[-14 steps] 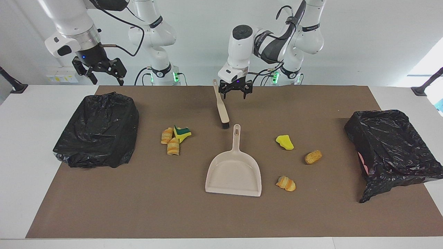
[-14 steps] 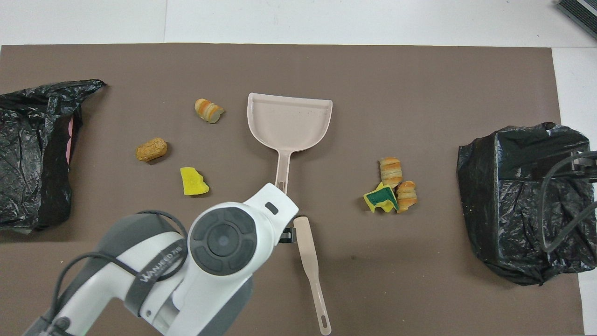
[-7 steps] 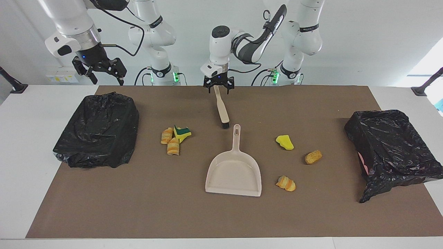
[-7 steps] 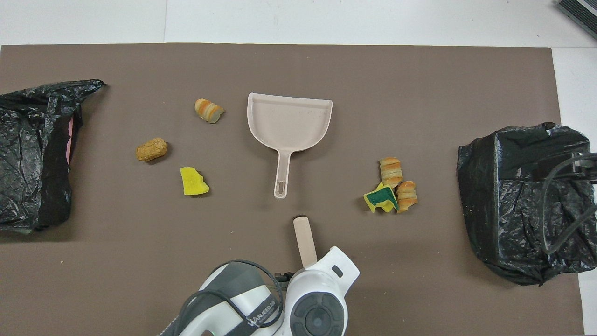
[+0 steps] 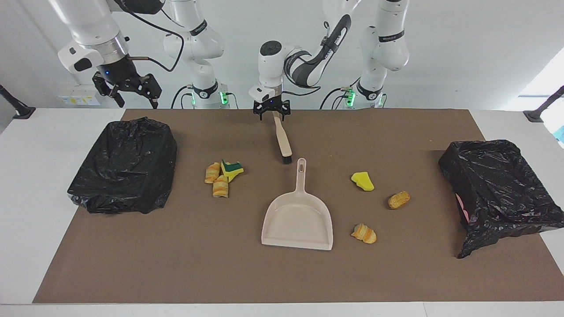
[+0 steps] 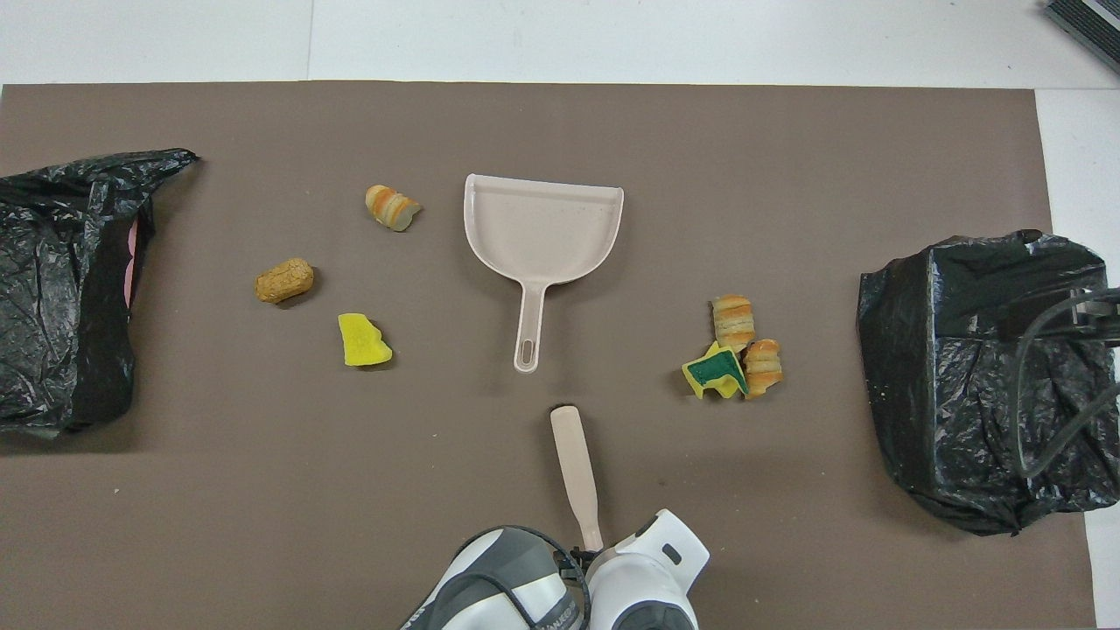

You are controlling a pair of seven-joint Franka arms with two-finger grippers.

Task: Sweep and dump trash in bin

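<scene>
Since a second ago, the left gripper [image 5: 271,112] has shifted sideways from beside the brush [image 5: 282,140] to its handle's end nearest the robots, and it now sits low there, fingers apart on either side of the handle tip, not visibly clamped. Bristles point toward the dustpan [image 5: 298,220], which lies flat just farther from the robots. The right gripper [image 5: 128,91] waits raised, fingers apart, by the black-bagged bin [image 5: 123,165] at the right arm's end. The trash lies on the brown mat [image 5: 176,264]: a cluster of three pieces [image 5: 222,175] toward the right arm's end, and a yellow sponge [image 5: 362,181], tan lump [image 5: 398,199] and striped lump [image 5: 364,233] toward the left arm's end, near a second bagged bin [image 5: 498,189].
</scene>
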